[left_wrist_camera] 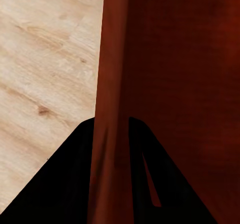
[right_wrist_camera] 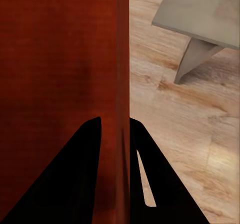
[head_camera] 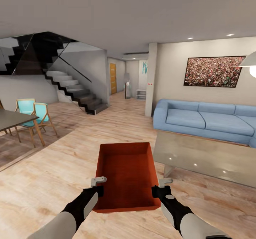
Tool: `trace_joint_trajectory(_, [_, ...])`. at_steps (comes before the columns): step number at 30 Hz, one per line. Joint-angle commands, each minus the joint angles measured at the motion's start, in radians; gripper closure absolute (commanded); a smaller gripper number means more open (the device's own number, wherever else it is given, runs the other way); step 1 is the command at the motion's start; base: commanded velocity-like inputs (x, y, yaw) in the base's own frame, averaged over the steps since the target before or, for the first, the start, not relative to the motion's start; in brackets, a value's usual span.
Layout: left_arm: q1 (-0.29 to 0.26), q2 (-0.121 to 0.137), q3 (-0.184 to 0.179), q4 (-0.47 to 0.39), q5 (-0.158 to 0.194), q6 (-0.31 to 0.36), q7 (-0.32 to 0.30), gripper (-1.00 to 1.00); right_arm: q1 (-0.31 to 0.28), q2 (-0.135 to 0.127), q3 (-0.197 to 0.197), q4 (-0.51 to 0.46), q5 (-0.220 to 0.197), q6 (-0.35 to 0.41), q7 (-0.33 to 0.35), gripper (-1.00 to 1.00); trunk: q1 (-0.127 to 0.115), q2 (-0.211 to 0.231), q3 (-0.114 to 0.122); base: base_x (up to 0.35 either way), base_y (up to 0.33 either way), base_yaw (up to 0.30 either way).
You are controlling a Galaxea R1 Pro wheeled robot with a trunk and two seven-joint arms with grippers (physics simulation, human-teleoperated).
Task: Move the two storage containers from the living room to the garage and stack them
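From the head camera, you hold one orange-red storage container (head_camera: 128, 175) above the light wood plank floor (head_camera: 53, 175), left gripper (head_camera: 98, 185) on its left wall, right gripper (head_camera: 160, 187) on its right, beside the glass-topped table (head_camera: 209, 157) and blue sofa (head_camera: 209, 119). Your left wrist camera shows its fingers (left_wrist_camera: 75, 184) pinching the wall (left_wrist_camera: 112, 83). Your right wrist camera shows its fingers (right_wrist_camera: 75, 184) pinching the opposite wall (right_wrist_camera: 122, 58).

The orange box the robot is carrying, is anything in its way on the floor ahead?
Nothing visible blocks it straight ahead. Both grippers, left and right, clamp the storage container by its side walls. The glass-topped table and sofa stand off to the right, the chairs to the left; bare wood floor runs toward the hallway.
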Motion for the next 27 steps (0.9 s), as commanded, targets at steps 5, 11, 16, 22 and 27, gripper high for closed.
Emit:
trace_joint_trajectory(5, [-0.001,0.033,0.035,-0.003,-0.025,-0.030,0.035,1.00,0.000,0.000,-0.010,0.003,0.005,-0.002,-0.008,1.00,0.001,-0.001,-0.002,0.322,0.000,0.000])
trace_joint_trajectory(11, [-0.001,0.034,0.036,-0.004,-0.025,-0.030,0.034,1.00,0.000,-0.001,-0.010,0.003,0.004,-0.003,-0.009,1.00,0.001,-0.001,0.000,0.322,0.000,0.070])
trace_joint_trajectory(16, [-0.001,0.034,0.036,-0.006,-0.025,-0.030,0.035,1.00,0.000,-0.001,-0.010,0.003,0.004,-0.003,-0.008,1.00,0.001,-0.001,0.004,0.322,0.000,0.232])
trace_joint_trajectory(22, [-0.001,0.034,0.036,-0.007,-0.025,-0.030,0.036,1.00,0.000,-0.001,-0.010,0.003,0.004,-0.004,-0.008,1.00,0.001,-0.001,0.010,0.125,0.000,0.228])
trace_joint_trajectory(27, [-0.001,0.033,0.036,-0.008,-0.025,-0.030,0.036,1.00,0.000,-0.001,-0.010,0.003,0.003,-0.003,-0.008,1.00,0.001,-0.001,0.015,0.010,0.000,0.213])
